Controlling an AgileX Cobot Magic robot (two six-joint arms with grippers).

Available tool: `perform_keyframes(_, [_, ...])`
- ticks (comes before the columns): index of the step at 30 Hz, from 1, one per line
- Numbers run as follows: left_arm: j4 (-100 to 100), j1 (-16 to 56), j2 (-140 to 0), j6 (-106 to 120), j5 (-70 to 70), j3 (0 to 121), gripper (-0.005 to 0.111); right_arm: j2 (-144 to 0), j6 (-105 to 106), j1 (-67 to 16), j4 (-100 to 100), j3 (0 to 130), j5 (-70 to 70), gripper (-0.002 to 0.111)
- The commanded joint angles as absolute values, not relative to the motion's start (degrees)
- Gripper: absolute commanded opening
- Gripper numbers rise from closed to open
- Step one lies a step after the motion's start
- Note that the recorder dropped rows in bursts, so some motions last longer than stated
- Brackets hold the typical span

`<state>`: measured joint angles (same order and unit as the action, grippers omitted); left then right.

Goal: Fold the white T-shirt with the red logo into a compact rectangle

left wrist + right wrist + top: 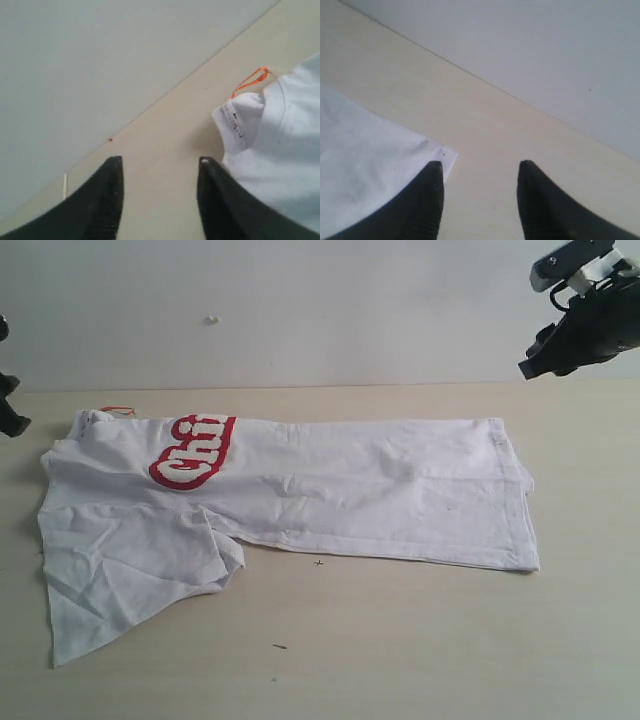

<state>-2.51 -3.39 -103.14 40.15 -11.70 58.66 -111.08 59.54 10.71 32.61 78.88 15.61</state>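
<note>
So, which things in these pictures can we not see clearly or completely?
- Logo, exterior view: only the first letters show; a fold of the shirt covers the rest.
- Left arm, exterior view: cut off by the picture edge, so its fingers are not seen there.
- Print near the collar, left wrist view: too small to read.
- Speck on the table, exterior view: too small to identify.

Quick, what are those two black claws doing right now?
Left black two-fingered gripper: open, holding nothing.
Right black two-fingered gripper: open, holding nothing.
</note>
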Motion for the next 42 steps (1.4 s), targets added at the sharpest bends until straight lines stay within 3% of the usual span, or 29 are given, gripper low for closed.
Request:
perform_keyframes(1, [-2.37,-3.17,-101.44,28.1,-6.65,58.65,0.015,-111.4,53.43,10.64,33.19,79.23,19.45,0.025])
perform_keyframes(3, [-2.37,-2.33,-101.44,24.16,-2.96,58.65,0.0,-111.65,53.43,10.64,33.95,79.23,23.91,0.009])
perform_keyframes(5, [-2.37,-0.9,-101.57,21.99,0.64,58.65,0.0,-112.15,53.71,10.64,33.95,79.23,28.9,0.0])
perform_keyframes(11, [-2.37,6.18,-103.84,22.39,14.2,58.65,0.0,-116.11,53.17,10.64,34.32,79.23,41.36,0.0])
perform_keyframes(17, [5.66,11.24,-106.01,34.83,27.23,58.65,0.0,-119.99,50.71,10.64,32.15,79.23,41.11,0.0])
perform_keyframes(22, [22.72,11.44,-108.54,54.22,39.67,58.65,0.0,-121.87,49.37,10.64,32.15,79.23,37.65,0.0])
perform_keyframes(32, [18.42,11.44,-113.36,51.65,42.68,53.17,0.0,-121.72,49.37,10.64,32.41,79.23,39.5,0.0])
perform_keyframes(38, [14.96,11.44,-113.02,48.38,55.93,52.28,0.0,-117.95,48.56,10.64,32.41,79.23,40.56,0.0])
perform_keyframes(42, [13.88,11.44,-111.74,45.86,56.84,48.98,0.0,-114.0,47.87,10.64,32.54,79.23,42.83,0.0])
